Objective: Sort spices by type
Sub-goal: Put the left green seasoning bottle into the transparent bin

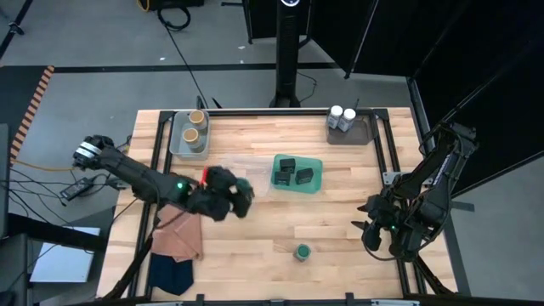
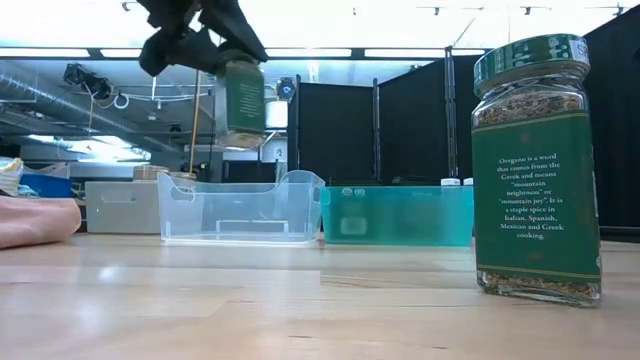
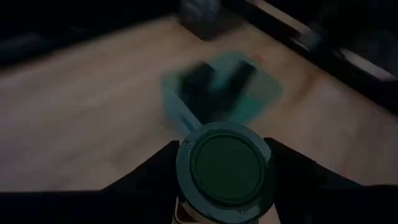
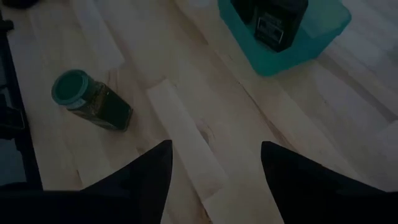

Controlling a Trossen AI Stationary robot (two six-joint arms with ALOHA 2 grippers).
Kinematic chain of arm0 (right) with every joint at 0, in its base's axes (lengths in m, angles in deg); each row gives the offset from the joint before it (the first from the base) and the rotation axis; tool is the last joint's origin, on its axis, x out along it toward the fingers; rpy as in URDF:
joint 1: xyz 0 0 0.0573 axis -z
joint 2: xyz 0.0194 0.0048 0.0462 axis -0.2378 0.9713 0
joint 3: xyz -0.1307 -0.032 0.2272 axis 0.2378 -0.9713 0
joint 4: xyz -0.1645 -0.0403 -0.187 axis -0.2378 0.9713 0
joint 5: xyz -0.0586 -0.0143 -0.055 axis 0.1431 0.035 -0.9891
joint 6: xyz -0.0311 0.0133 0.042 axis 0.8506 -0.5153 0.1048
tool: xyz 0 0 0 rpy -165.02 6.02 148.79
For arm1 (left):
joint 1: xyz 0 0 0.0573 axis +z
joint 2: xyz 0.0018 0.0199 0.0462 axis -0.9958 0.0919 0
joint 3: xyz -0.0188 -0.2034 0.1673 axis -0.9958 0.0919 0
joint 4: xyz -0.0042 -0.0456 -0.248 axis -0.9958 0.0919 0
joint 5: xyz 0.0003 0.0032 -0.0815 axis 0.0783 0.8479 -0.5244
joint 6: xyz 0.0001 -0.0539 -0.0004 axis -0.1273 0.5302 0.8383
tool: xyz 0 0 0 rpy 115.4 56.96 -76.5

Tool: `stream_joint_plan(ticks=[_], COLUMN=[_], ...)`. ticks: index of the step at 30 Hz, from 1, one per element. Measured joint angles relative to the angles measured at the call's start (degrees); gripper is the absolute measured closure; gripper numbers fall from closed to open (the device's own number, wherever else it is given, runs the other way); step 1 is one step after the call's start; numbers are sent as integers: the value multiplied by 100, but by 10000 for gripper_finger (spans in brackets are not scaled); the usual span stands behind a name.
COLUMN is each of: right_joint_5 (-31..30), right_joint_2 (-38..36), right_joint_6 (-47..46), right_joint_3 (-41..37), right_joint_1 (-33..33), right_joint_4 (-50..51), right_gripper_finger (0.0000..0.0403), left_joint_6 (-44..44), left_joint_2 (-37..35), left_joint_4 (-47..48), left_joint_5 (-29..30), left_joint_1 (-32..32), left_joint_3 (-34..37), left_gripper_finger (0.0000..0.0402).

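Observation:
My left gripper (image 1: 235,194) is shut on a green-lidded spice jar (image 2: 243,100), held in the air near the clear tray (image 2: 240,207); the left wrist view looks down on its lid (image 3: 225,165). A second green-lidded jar (image 1: 302,252) stands on its base on the table, close to the low camera (image 2: 535,170). Dark tins (image 1: 296,172) sit in the teal tray (image 1: 316,161). Tan-lidded jars (image 1: 194,126) and white-lidded jars (image 1: 342,116) stand in two grey trays. My right gripper (image 4: 214,168) is open at the table's right, above bare wood. My left gripper pinches the green-lidded jar at its top end, one finger (image 3: 152,177) on each side just under the lid (image 3: 205,140). The fingers come from the left, slanting down. The jar hangs nearly upright below them (image 2: 243,110), lifted well clear of the table.
Folded orange cloth (image 1: 178,234) and navy cloth (image 1: 170,272) lie at the near left corner. The grey trays (image 1: 177,140) (image 1: 364,132) are along the far edge. Bare wood shows between the teal tray and the standing jar.

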Motion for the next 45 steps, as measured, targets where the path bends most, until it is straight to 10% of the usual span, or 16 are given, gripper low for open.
stream_joint_plan(ticks=[22, 45], right_joint_5=[-108, -108], right_joint_2=[-1, -1], right_joint_6=[-9, 42], right_joint_3=[-2, -2], right_joint_1=[86, 149], right_joint_4=[-1, -16], right_gripper_finger=[150, 145], left_joint_6=[2496, 1013], left_joint_2=[-62, -62], left_joint_4=[355, -609], left_joint_5=[389, -42], left_joint_1=[1414, 1931], left_joint_3=[1476, 1860], left_gripper_finger=[205, 194])
